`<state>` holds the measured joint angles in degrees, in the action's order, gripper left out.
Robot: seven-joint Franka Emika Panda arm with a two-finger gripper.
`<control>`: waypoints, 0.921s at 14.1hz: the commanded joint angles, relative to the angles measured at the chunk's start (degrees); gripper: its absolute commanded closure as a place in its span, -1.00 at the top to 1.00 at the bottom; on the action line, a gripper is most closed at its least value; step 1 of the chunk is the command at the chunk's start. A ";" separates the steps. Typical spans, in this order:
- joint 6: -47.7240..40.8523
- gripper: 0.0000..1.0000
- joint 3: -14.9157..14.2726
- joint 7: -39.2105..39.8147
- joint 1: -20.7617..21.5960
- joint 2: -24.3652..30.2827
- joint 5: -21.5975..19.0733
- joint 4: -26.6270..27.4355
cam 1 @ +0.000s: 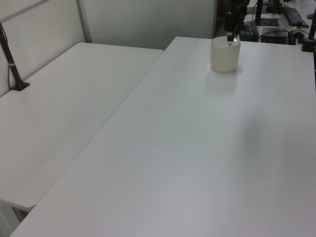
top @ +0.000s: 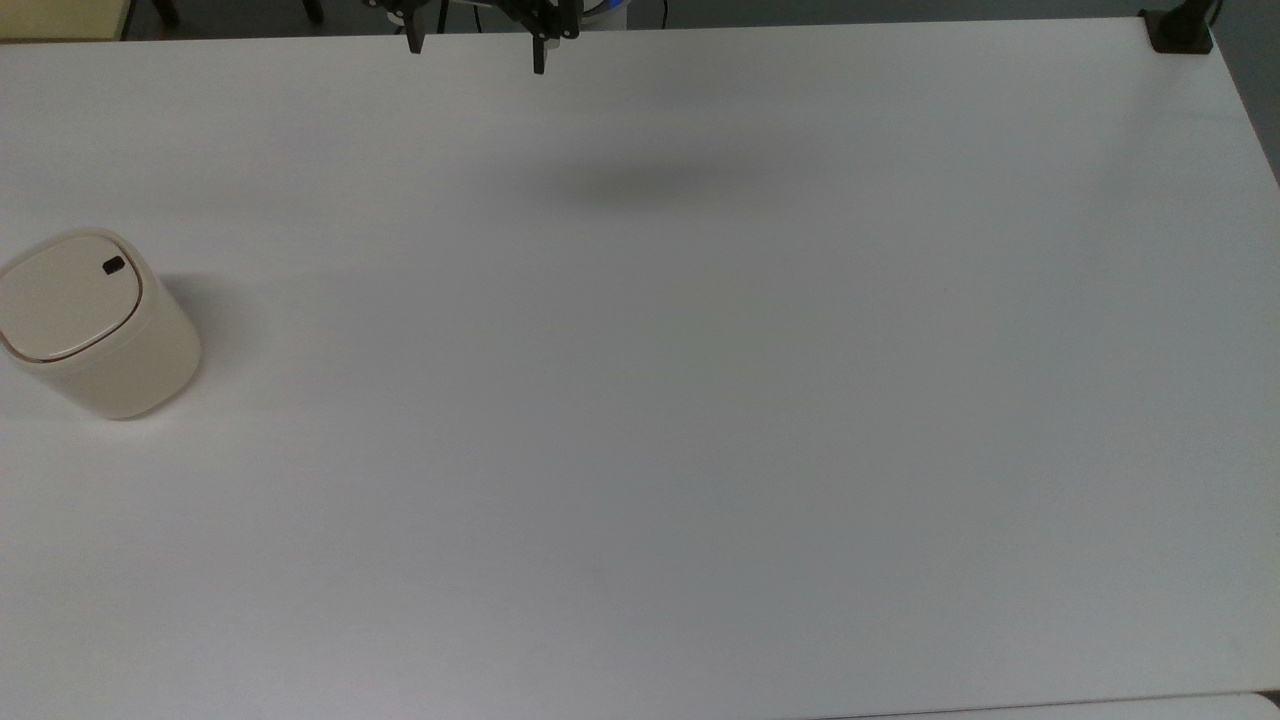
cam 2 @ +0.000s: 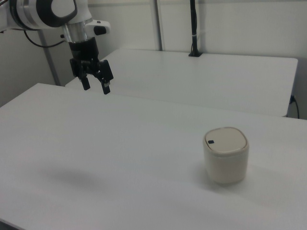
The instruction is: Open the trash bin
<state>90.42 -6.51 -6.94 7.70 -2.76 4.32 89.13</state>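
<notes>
The cream trash bin (top: 95, 320) stands upright near the top view's left edge. Its flat lid is down, with the small black button (top: 113, 265) near the rim. The bin (cam 2: 225, 155) sits at the right view's lower right, its button (cam 2: 210, 141) on the lid's left side. The same bin (cam 1: 225, 54) stands far back on the table in the left view. My gripper (top: 477, 48) hangs at the top view's upper edge, open and empty. The gripper (cam 2: 96, 87) floats high above the table at the right view's upper left, well away from the bin.
The white table (top: 700, 450) spreads wide around the bin. A black clamp (top: 1180, 30) sits on its corner at the top view's upper right. A second white table (cam 2: 216, 76) adjoins it, carrying a dark pole (cam 2: 193, 28). The dark thing that seems to hang just over the bin in the left view is my gripper.
</notes>
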 commanded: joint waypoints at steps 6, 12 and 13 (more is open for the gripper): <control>0.28 1.00 0.18 8.26 -0.93 0.38 -0.45 1.13; 0.46 -0.45 0.00 11.51 -1.02 0.30 -0.54 1.04; 0.55 -0.67 0.00 11.51 -1.11 0.30 -0.54 1.04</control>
<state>90.42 -6.51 2.60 7.01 -3.06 4.32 89.32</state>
